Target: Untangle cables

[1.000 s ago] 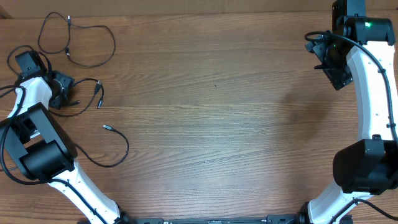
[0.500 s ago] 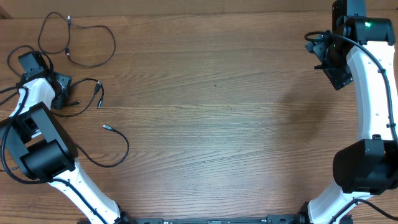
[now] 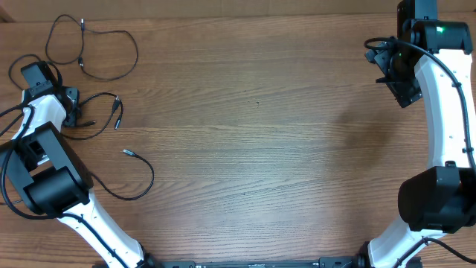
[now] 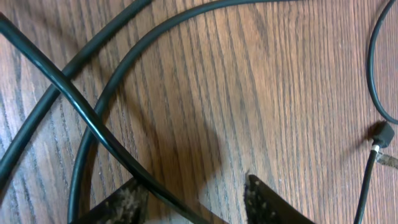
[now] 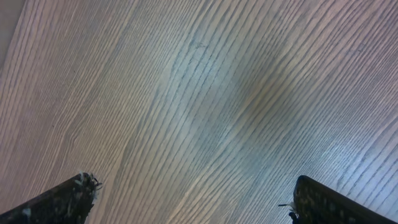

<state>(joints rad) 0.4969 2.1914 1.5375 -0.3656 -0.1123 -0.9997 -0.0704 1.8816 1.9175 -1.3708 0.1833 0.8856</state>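
Observation:
Three thin black cables lie at the table's far left in the overhead view. One loop (image 3: 97, 46) is at the back. A second cable (image 3: 106, 112) lies beside my left gripper (image 3: 71, 104). A third cable (image 3: 141, 175) with a silver tip lies nearer the front. In the left wrist view my left gripper (image 4: 196, 205) is open, low over the wood, and a black cable (image 4: 93, 127) runs between its fingers near the left one, crossing other strands. A small plug (image 4: 384, 134) lies at the right. My right gripper (image 5: 193, 193) is open and empty above bare wood at the back right (image 3: 398, 78).
The thicker black cables of the left arm (image 3: 15, 71) loop near the table's left edge. The left arm's base (image 3: 175, 263) stands at the front left and the right arm's base (image 3: 439, 197) at the front right.
My left gripper has shifted slightly left, and the cable beside it has shifted a little with it. The right arm has not moved.

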